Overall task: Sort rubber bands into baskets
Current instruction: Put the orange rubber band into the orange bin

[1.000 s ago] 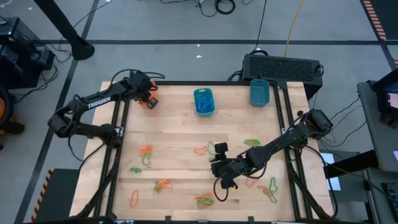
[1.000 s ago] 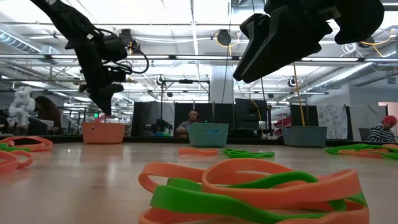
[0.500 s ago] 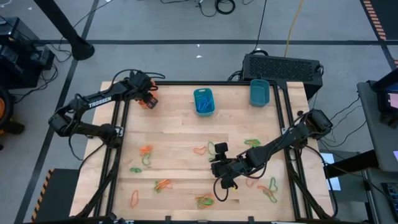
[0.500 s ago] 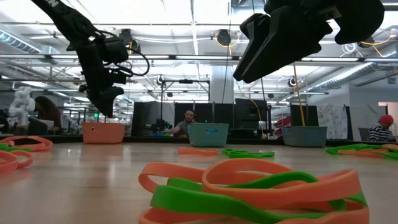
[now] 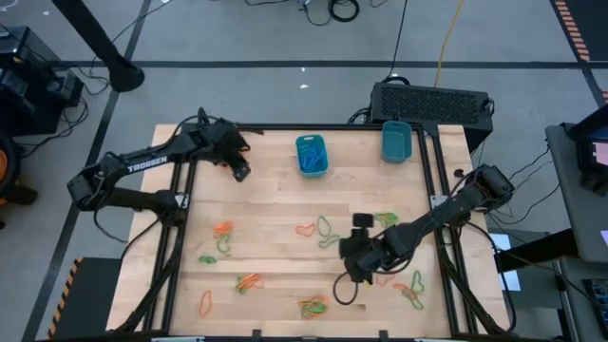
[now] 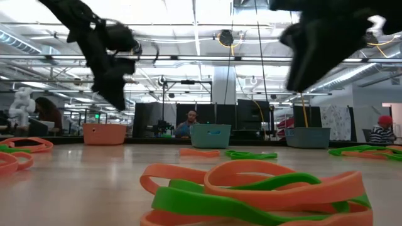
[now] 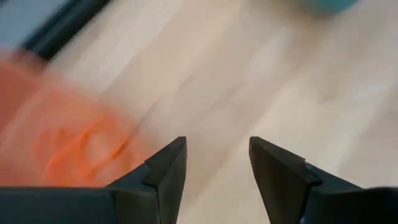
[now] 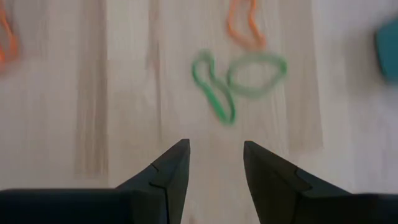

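Above the wooden table (image 5: 275,204) strewn with rubber bands (image 6: 251,191), both empty grippers (image 7: 214,168) (image 8: 213,163) gape.

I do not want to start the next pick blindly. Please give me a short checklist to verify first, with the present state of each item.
1. Left gripper empty, fingers apart: ok.
2. Right gripper empty, fingers apart: ok.
3. Right gripper over loose rubber bands; a green band lies ahead of it: ok.
4. Left gripper clear of the orange basket: ok in the low view.
5. Teal baskets upright at the far edge: ok.
6. Table sorted: not ok, many bands remain.
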### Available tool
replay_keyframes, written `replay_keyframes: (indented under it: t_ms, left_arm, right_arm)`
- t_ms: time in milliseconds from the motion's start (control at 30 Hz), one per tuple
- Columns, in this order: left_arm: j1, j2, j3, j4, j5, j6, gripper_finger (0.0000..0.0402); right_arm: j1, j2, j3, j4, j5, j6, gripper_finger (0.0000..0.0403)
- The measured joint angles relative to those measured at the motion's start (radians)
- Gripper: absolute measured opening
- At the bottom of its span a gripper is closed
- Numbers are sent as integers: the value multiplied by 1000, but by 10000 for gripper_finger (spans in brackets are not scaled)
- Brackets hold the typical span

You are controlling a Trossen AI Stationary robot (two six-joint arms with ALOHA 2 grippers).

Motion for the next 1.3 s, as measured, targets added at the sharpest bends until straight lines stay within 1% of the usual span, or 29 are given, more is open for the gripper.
replay_keyframes:
  t_ms: [100, 233, 333, 400, 467, 533, 600, 667, 767, 933, 1033, 1167, 1300]
  left_arm:
    - [-140, -34, 0, 113, 2, -39, 183]
    - [-349, -52, 0, 341, -3, -73, 183]
    - [-496, -40, 0, 501, -6, -60, 183]
    - [-585, -21, -2, 612, -13, -28, 183]
    - [-662, -4, -24, 722, -18, 6, 183]
    - [-726, 20, -48, 841, -21, 32, 183]
    - [-776, 41, -68, 901, -21, 43, 183]
    - [-815, 62, -75, 931, -35, 54, 183]
    - [-853, 87, -85, 946, -68, 57, 183]
    - [-861, 100, -89, 943, -85, 57, 183]
    - [-861, 101, -89, 944, -84, 57, 183]
    - [-860, 101, -89, 947, -89, 64, 183]
    - [-859, 101, -89, 947, -92, 63, 183]
  right_arm:
    - [32, -21, 0, -127, -8, 125, 144]
    - [65, -48, 0, -277, -58, 332, 144]
    - [76, -60, 0, -369, -81, 479, 144]
    - [80, -60, -4, -428, -114, 553, 144]
    - [78, -60, -17, -462, -160, 581, 144]
    - [71, -60, -33, -497, -190, 571, 144]
    - [51, -74, -51, -530, -227, 553, 144]
    - [27, -108, -79, -533, -255, 533, 144]
    - [-15, -194, -144, -528, -296, 496, 144]
    - [-84, -367, -303, -451, -331, 478, 144]
    - [-111, -441, -399, -377, -334, 480, 144]
    - [-135, -471, -502, -296, -330, 498, 144]
    - [-155, -466, -563, -260, -323, 497, 144]
